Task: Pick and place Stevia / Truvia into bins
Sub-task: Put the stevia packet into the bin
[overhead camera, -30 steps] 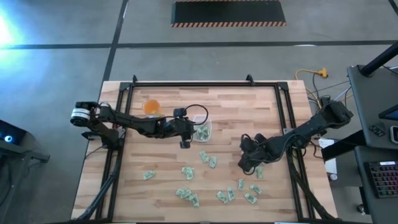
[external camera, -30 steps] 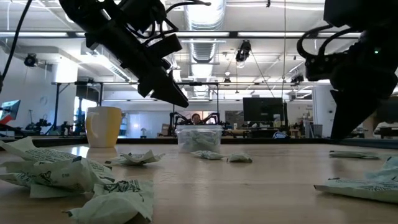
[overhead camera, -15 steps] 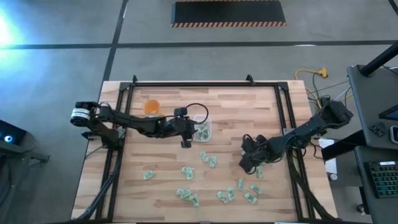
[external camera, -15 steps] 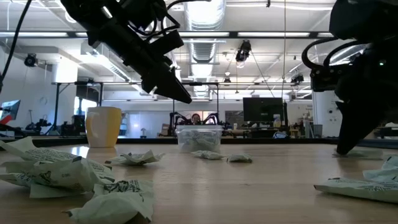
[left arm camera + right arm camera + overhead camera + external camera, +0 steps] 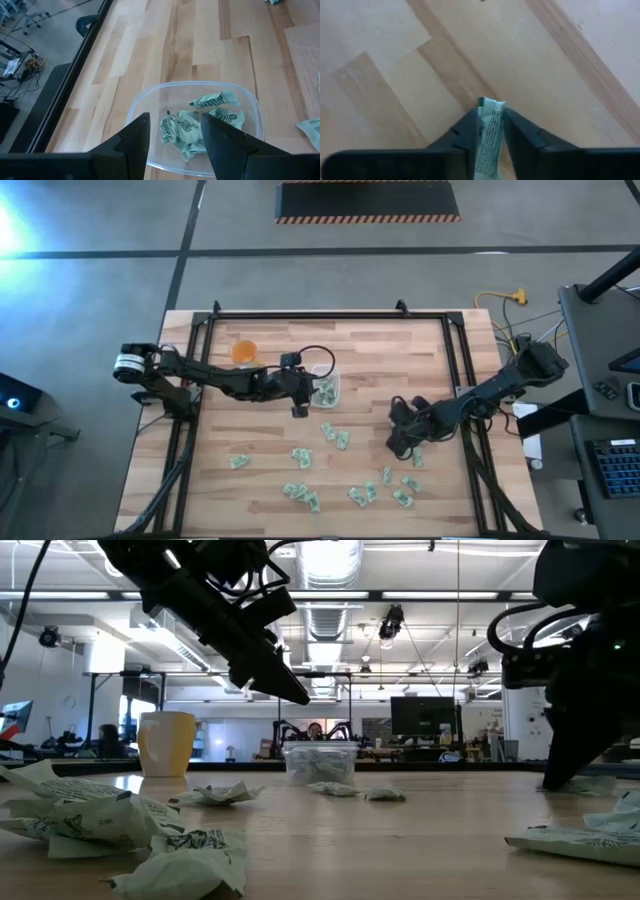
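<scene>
The clear bin (image 5: 326,388) stands at the table's middle, toward the far side, with several pale green Stevia / Truvia sachets (image 5: 200,122) lying in it. My left gripper (image 5: 172,137) hangs open just above the bin's left rim, with nothing between its fingers. Many more sachets (image 5: 340,438) lie flat and scattered over the near half of the table. My right gripper (image 5: 400,444) is down at the table top on the right and is shut on one sachet (image 5: 490,132). My right gripper pinches one sachet between its two fingers, coming from above and pointing down. The sachet stands on edge in the gap, and its end (image 5: 491,106) sticks out just past the fingertips. In the low view the fingertips (image 5: 553,780) are at table height.
An orange cup (image 5: 244,352) stands at the far left, beyond my left arm. A black frame (image 5: 300,315) runs along the table's far edge and sides. Loose sachets (image 5: 410,480) lie just near of my right gripper, and more (image 5: 120,825) lie along the near edge.
My right gripper has come down to the table top, onto the sachet.
</scene>
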`<state>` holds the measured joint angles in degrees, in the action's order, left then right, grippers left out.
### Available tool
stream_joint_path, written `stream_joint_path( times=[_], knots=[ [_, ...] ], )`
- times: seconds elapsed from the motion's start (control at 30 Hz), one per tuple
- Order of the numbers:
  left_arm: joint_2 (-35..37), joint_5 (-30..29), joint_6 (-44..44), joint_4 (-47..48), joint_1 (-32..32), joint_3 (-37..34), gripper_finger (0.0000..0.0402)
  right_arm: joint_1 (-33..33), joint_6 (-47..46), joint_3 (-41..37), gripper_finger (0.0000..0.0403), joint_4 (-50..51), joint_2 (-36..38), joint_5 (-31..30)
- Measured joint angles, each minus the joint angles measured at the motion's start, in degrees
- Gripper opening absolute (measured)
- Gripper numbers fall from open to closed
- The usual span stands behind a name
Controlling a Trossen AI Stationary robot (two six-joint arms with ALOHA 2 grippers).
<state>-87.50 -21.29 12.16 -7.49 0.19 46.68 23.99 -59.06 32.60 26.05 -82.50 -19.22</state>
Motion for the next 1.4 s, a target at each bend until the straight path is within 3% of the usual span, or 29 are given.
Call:
stream_joint_path(
  times=[0.17, 0.47, 0.67, 0.93, 1.07, 1.27, 1.4],
  knots=[
    [0.0, 0.0, 0.0, 0.0, 0.0, 0.0, 0.0160, 0.0, 5.1, 1.2, 0.0015, -0.5, -0.1, -1.5],
    [0.1, 0.0, 0.0, 0.0, 0.0, 0.0, 0.0160, 0.0, 18.8, 4.2, 0.0011, -7.6, -0.1, -7.0],
    [2.0, 0.0, -1.3, 0.0, -0.7, 0.0, 0.0160, -0.1, 31.0, 7.8, 0.0011, -10.9, -0.1, -14.9],
    [8.0, 0.0, -1.3, 0.2, -2.9, -1.1, 0.0160, -4.7, 51.0, 8.4, 0.0010, -28.7, -0.1, -16.9],
    [11.6, 0.0, -1.4, 0.3, -4.3, -2.6, 0.0160, -9.4, 55.5, 8.3, 0.0010, -33.9, -0.2, -14.6],
    [16.3, 0.0, -2.5, 0.6, -5.9, -5.9, 0.0160, -17.5, 59.3, 8.2, 0.0010, -45.8, -5.4, -1.5],
    [18.3, 0.0, -4.3, 0.8, -6.3, -8.1, 0.0160, -21.5, 60.1, 8.8, 0.0011, -51.7, -10.7, 2.3]
  ],
)
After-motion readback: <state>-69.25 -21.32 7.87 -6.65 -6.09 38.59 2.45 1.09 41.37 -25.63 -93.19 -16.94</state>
